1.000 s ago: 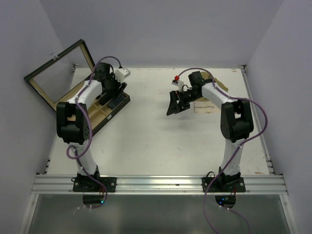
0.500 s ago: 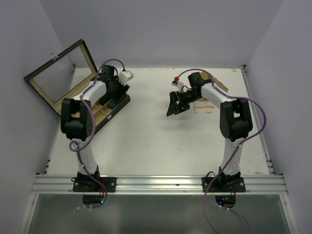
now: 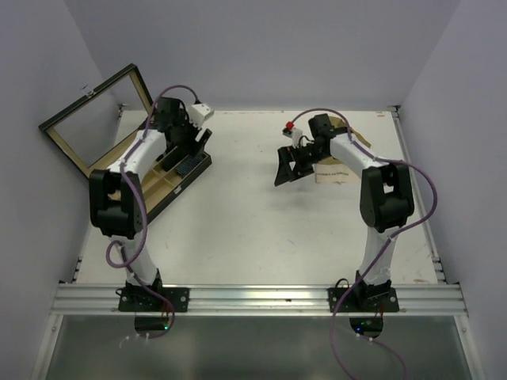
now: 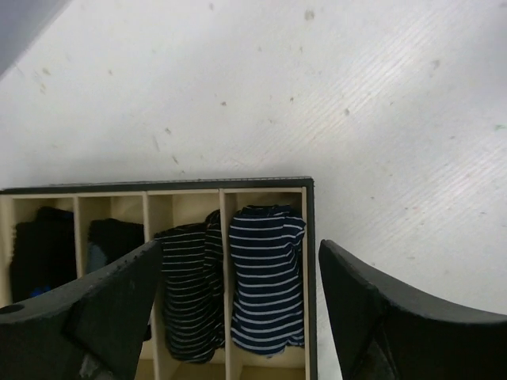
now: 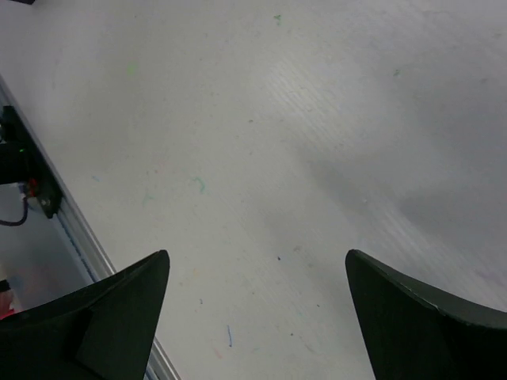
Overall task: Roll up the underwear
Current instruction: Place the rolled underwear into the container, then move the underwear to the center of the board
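The rolled underwear (image 4: 266, 279), navy with thin white stripes, lies in the end compartment of the wooden divider box (image 4: 309, 237). A darker striped roll (image 4: 188, 291) fills the compartment beside it. My left gripper (image 4: 238, 255) hovers over these two compartments, open, with nothing between its fingers. In the top view the left gripper (image 3: 190, 149) is over the far end of the box (image 3: 162, 194). My right gripper (image 3: 287, 168) hangs open above the bare middle of the table, and in the right wrist view this gripper (image 5: 257, 265) holds nothing.
The box's framed lid (image 3: 95, 119) stands open at the back left, leaning off the table. More dark rolls (image 4: 47, 245) sit in the other compartments. A paper sheet on cardboard (image 3: 339, 170) lies under the right arm. The table's metal front rail (image 5: 79, 229) shows in the right wrist view.
My left gripper has opened wider and drawn back above the box, leaving the striped roll in its compartment. The right arm has barely moved.
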You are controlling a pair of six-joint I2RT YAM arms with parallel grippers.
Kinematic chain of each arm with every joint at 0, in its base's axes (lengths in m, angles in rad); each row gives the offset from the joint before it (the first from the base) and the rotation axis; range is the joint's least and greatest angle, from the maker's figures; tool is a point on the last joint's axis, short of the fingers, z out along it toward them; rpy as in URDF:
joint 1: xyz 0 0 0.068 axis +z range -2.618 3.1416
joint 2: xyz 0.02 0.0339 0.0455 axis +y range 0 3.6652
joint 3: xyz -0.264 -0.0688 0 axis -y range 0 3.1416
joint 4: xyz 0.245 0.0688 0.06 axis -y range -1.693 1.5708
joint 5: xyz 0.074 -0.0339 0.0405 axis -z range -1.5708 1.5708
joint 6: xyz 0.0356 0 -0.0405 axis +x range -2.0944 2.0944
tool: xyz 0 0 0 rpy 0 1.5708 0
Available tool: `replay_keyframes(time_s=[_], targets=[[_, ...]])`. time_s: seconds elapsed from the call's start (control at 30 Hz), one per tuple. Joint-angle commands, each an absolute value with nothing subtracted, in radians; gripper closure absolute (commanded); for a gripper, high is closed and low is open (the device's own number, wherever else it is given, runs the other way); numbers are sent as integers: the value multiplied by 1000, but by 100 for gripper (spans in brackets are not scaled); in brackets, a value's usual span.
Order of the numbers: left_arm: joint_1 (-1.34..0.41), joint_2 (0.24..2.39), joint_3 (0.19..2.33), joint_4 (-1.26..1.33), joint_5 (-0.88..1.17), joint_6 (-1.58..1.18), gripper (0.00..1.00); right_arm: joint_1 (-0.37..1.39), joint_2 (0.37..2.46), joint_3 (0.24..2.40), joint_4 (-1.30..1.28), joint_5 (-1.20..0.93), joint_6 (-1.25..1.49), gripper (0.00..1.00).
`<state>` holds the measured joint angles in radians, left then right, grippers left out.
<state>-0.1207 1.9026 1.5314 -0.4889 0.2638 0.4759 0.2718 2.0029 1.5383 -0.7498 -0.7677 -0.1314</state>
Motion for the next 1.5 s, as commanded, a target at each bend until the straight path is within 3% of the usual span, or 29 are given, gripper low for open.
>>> replay_keyframes(time_s=[0.0,0.1,0.3,0.63,0.7,0.8,0.83,0.93,1.0,1.3,1.37,1.43,1.47], targets=[[-123,1752,1617,-533,385,469,16,229,1875,1615,-706,-566,-144,4],[-149,1717,1582,-593,397,498,16,216,1891,1664,-696,-358,-173,12],[-193,1652,1313,-546,439,491,20,193,1980,1721,-723,-106,-270,24],[-219,1620,1212,-489,465,466,20,193,2198,1784,-782,-40,-264,27],[-219,1609,1201,-486,462,469,20,192,2233,1773,-784,-31,-252,36],[-219,1598,1190,-485,454,476,20,193,2243,1732,-770,-81,-244,61],[-219,1595,1183,-483,451,476,20,193,2235,1715,-766,-95,-238,80],[-216,1591,1169,-465,445,468,20,224,2201,1651,-794,-227,-264,100],[-200,1598,1169,-453,466,456,20,299,2152,1583,-833,-313,-345,100],[-134,1638,1242,-469,560,440,20,705,1879,1183,-962,-313,-722,100],[-126,1643,1256,-472,564,440,20,726,1816,1154,-991,-266,-762,74],[-121,1654,1282,-474,578,440,19,707,1740,1144,-1011,-226,-759,56],[-121,1666,1295,-491,586,443,19,671,1706,1144,-1011,-229,-755,52]])
